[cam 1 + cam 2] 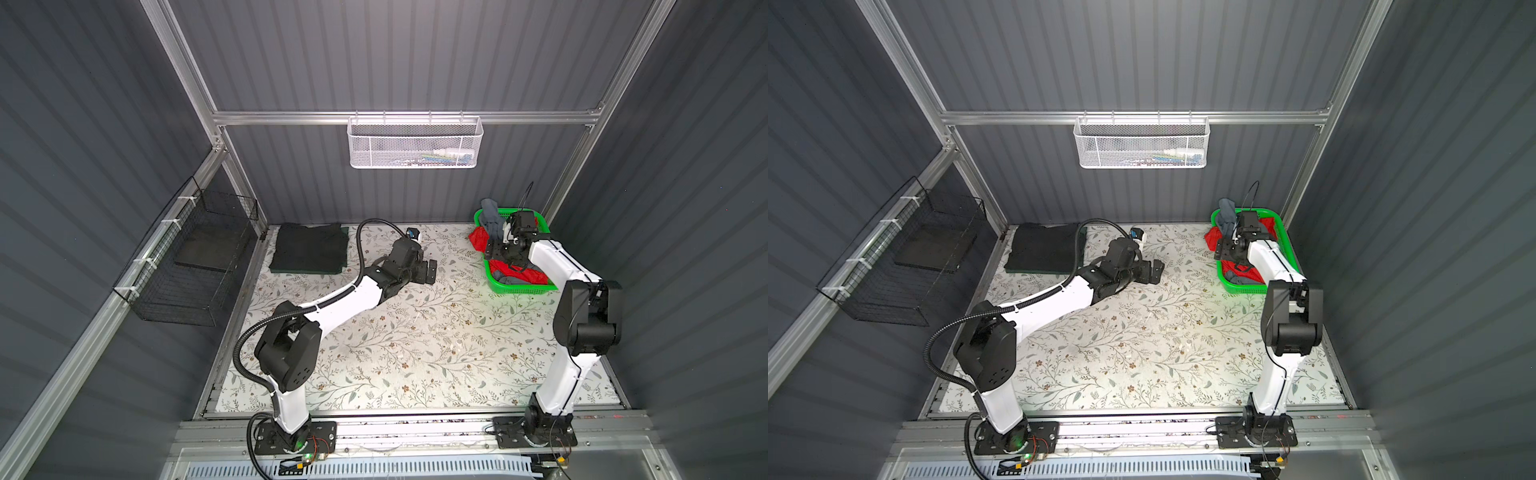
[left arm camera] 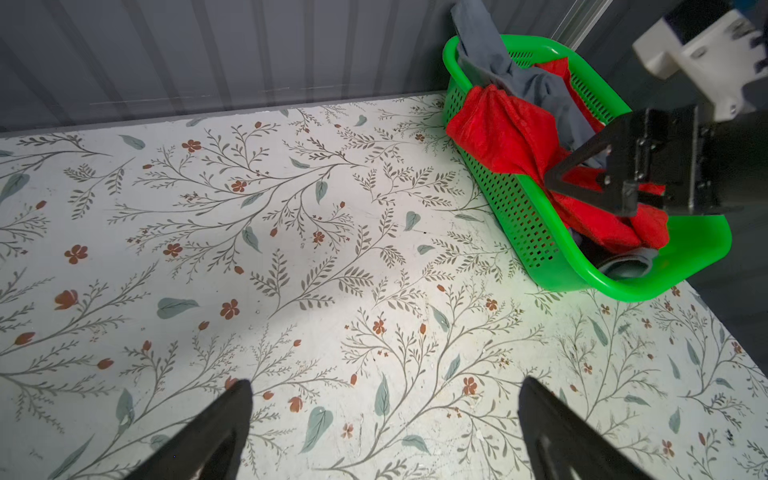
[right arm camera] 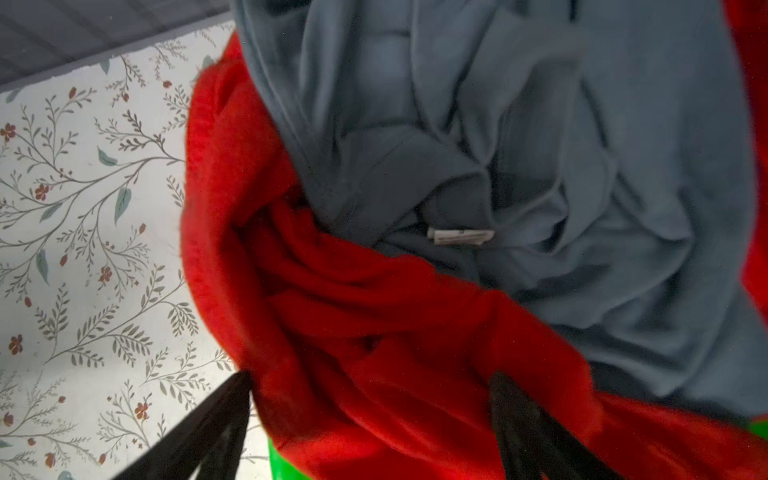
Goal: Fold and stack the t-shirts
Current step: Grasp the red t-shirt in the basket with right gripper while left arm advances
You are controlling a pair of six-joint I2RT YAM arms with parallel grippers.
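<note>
Open tabletop (image 1: 415, 332) seen front & centre. L arm (image 1: 353, 295) stretched out high, L pincer (image 2: 386, 384) spread wide, empty. R arm (image 1: 552, 257) bent over far-R basket (image 2: 519, 216); R pincer (image 3: 371, 377) wide astride red t-shirt (image 3: 332, 291) draped over rim, grey-blue t-shirt (image 3: 582, 166) behind. Folded dark t-shirts (image 1: 309, 249) far-L.

We note the folded stack (image 1: 309, 248) at the far left corner of the table (image 1: 415, 340) and the basket (image 1: 519, 289) at its far right corner, well apart, with the left gripper (image 1: 430, 272) high over the bare table between them. Two loose shirts lie in the basket: the overhanging shirt (image 1: 478, 240) spills across the rim facing the stack, and the heaped shirt (image 1: 489, 214) behind it rises over the far rim. The right gripper (image 3: 370, 376) hangs over the basket, with its fingers (image 3: 511, 411) either side of a fold of the overhanging shirt.
</note>
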